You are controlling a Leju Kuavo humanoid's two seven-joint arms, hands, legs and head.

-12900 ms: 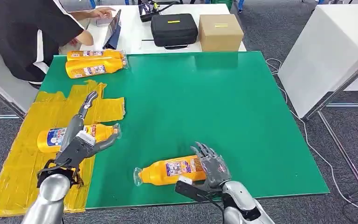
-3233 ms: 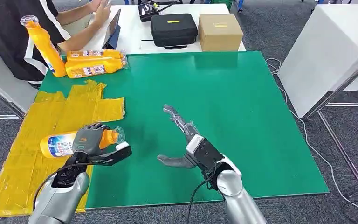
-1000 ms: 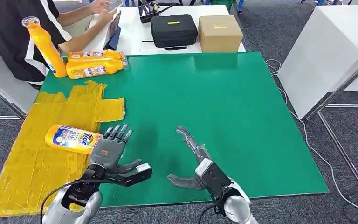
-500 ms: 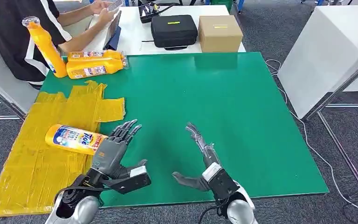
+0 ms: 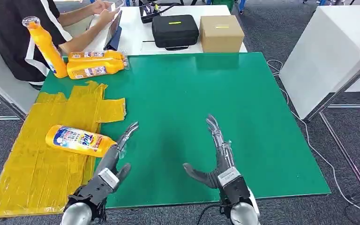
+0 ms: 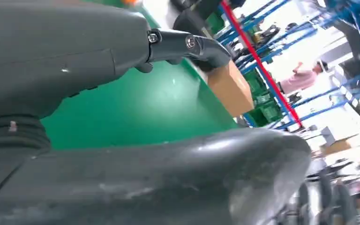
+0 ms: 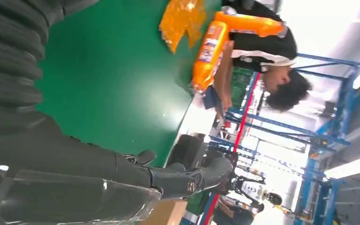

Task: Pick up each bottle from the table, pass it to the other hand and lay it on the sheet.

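An orange bottle (image 5: 78, 140) with a blue and white label lies on its side on the yellow sheet (image 5: 23, 171), near the sheet's right edge. My left hand (image 5: 111, 161) hovers just right of it, fingers stretched out, holding nothing. My right hand (image 5: 219, 157) is open over the green table (image 5: 206, 93) near the front edge, thumb out to the left. Two more orange bottles (image 5: 96, 65) lie side by side at the table's far left corner. A third bottle (image 5: 47, 47) stands upright beside them, also seen as an orange bottle (image 7: 211, 47) in the right wrist view.
A person in a black shirt (image 5: 23, 33) sits at the far left, handling a device. Behind the green table, a white table carries a black case (image 5: 174, 29) and a cardboard box (image 5: 221, 32). A white cabinet (image 5: 330, 51) stands to the right.
My left hand let go of the bottle, which now lies on the sheet, and drew back toward me. My right hand turned and its fingers now point farther forward.
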